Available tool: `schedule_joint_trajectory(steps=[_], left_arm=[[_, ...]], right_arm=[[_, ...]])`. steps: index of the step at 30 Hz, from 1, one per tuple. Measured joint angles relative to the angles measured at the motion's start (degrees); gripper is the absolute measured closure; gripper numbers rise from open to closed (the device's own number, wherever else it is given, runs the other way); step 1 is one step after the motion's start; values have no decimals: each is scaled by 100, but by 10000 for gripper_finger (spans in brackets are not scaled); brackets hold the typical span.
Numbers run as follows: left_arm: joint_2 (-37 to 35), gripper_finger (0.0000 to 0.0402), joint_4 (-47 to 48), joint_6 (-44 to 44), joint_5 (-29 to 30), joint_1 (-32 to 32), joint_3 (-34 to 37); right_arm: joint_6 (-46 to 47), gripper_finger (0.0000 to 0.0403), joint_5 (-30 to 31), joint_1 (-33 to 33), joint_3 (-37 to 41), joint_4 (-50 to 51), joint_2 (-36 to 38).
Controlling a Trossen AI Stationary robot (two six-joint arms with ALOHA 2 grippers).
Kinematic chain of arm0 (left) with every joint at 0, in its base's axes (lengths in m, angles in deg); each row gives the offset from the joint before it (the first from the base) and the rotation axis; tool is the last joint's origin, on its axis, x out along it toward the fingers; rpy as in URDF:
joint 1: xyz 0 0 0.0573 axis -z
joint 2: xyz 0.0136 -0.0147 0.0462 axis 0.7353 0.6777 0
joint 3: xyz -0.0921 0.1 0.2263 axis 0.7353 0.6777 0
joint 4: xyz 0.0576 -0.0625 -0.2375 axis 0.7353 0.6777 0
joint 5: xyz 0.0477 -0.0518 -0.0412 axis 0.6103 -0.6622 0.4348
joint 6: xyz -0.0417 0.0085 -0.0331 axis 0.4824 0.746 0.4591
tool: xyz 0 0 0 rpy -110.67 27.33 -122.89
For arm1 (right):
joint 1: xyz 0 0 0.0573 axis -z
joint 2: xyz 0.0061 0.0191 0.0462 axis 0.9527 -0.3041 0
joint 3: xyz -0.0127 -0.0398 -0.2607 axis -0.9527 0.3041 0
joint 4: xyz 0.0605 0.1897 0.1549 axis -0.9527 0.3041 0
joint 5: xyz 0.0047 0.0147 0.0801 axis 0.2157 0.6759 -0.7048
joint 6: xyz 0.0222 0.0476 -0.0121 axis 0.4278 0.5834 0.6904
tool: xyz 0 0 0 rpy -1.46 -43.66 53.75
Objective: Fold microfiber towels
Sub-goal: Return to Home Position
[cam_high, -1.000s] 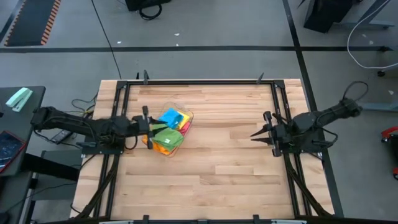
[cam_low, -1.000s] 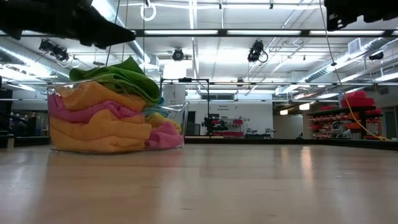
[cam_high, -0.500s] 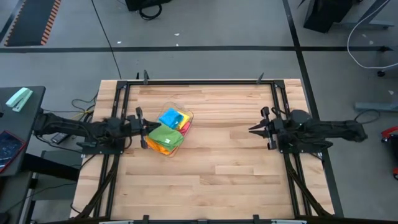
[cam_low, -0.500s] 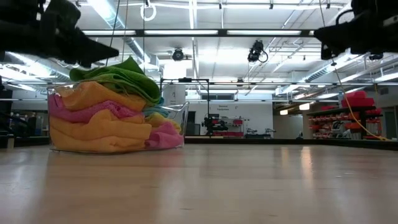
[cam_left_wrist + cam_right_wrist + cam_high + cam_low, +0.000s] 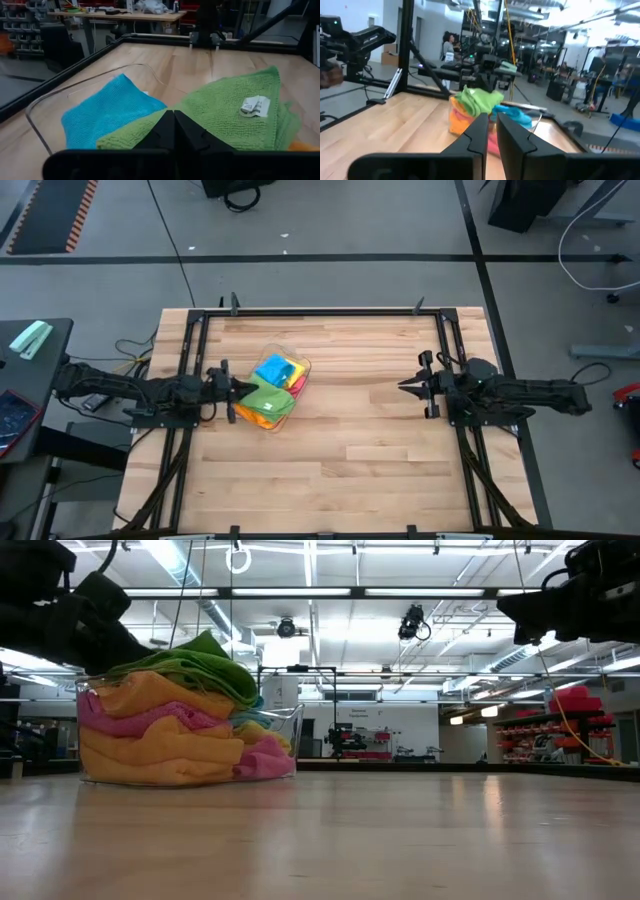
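High view: microfiber towels (image 5: 266, 397) piled in clear tub (image 5: 304, 366), table (image 5: 350, 465) left-centre; green on top, blue beside it. Left jaws together, just beside tub. Right jaws together, well apart, at table's right side.

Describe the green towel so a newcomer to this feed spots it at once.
On the wooden table, look toward the left arm's side for the clear tub heaped with coloured towels. The green towel lies folded on top of the heap, beside a blue towel. The green one shows the larger white tag.
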Motion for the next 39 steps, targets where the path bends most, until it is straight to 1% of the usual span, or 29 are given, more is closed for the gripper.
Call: schedule_joint_trajectory(steps=[2, 4, 8, 15, 20, 32, 39], left_arm=[[-2, 387, -5, -7, 0, 0, 0], [-2, 370, -9, -60, 1, 0, 0], [-4, 338, -103, -496, 4, -11, 0], [-2, 311, -88, -634, 4, -11, 2], [-2, 306, -86, -632, 4, -11, 4], [-2, 321, -85, -632, 4, -11, 4], [-2, 314, -83, -632, 4, -11, 6]], right_arm=[[-29, 358, 6, 0, -8, -25, 0], [-34, 358, 6, 0, -8, 2, -9], [-36, 358, 8, 0, -8, 17, -11], [-51, 358, 10, 0, -8, 88, -17], [-45, 358, 10, 0, -8, 96, -17], [-40, 358, 12, 0, -8, 96, -17], [-40, 358, 12, 0, -8, 94, -17]])
